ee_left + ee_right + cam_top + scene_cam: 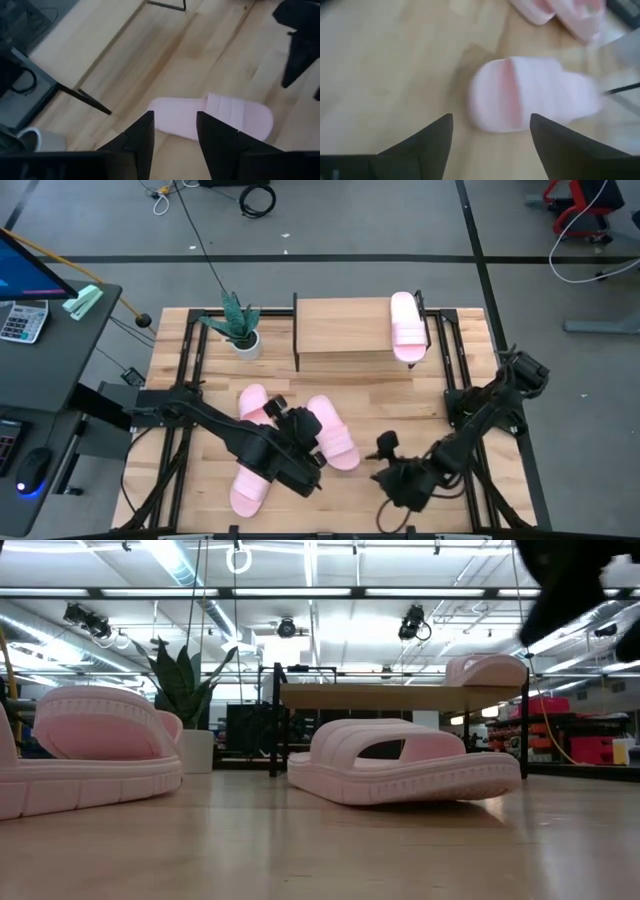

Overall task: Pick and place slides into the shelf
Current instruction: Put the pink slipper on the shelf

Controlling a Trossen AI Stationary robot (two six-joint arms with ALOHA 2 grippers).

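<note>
So far, from above, one slide (406, 325) lies on the shelf (340, 330); three (330, 430) lie on the surface (420, 395). The right wrist view shows the right hand (490, 142) released, empty. The left hand (175, 135) hovers parted over a slide.

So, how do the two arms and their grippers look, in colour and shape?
Both arms are black, built of jointed segments with dark cables along them. The left gripper ends in two flat, dark, wedge-shaped fingers that narrow to a tip. The right gripper has the same kind of dark, pointed fingers. No markings or labels are visible on either.
</note>
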